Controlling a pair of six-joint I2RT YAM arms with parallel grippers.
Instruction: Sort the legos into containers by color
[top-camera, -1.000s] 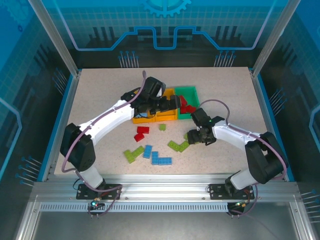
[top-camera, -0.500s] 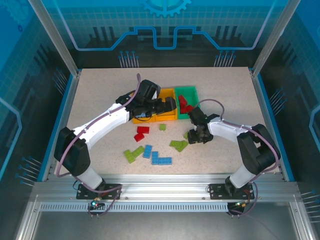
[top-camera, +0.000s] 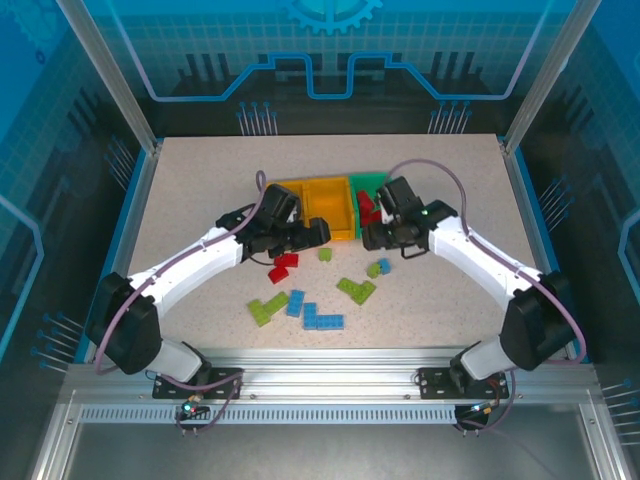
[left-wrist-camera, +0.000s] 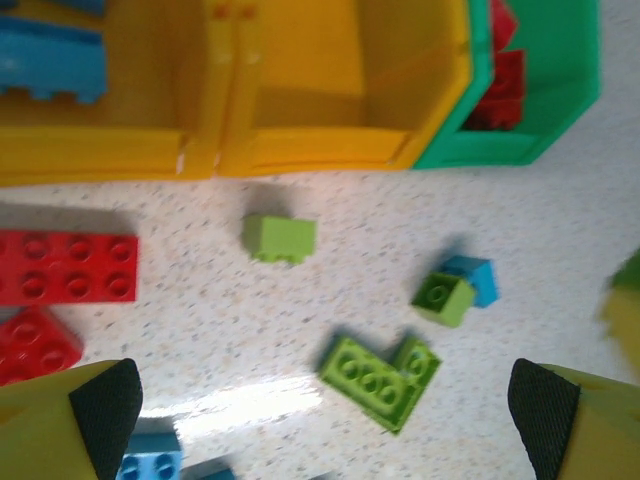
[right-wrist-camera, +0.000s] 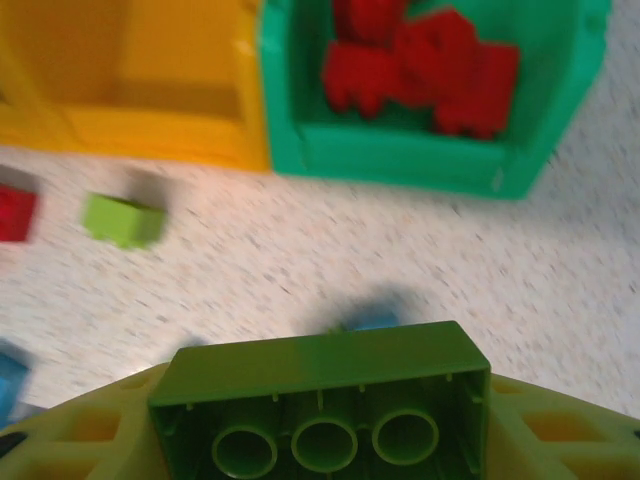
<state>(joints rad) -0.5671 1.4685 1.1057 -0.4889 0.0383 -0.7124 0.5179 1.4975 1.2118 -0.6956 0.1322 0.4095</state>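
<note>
Left tool (top-camera: 318, 231) spread; right tool (top-camera: 372, 236) pinches a lime brick (right-wrist-camera: 320, 395) near the green bin (right-wrist-camera: 400, 165) (red bricks (right-wrist-camera: 420, 60) inside), next carry it to the adjoining empty yellow bin (left-wrist-camera: 330, 150)

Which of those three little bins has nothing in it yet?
The middle orange-yellow plastic bin: its floor is bare. The other orange-yellow bin holds blue studded bricks, and the green plastic bin holds red bricks.
</note>
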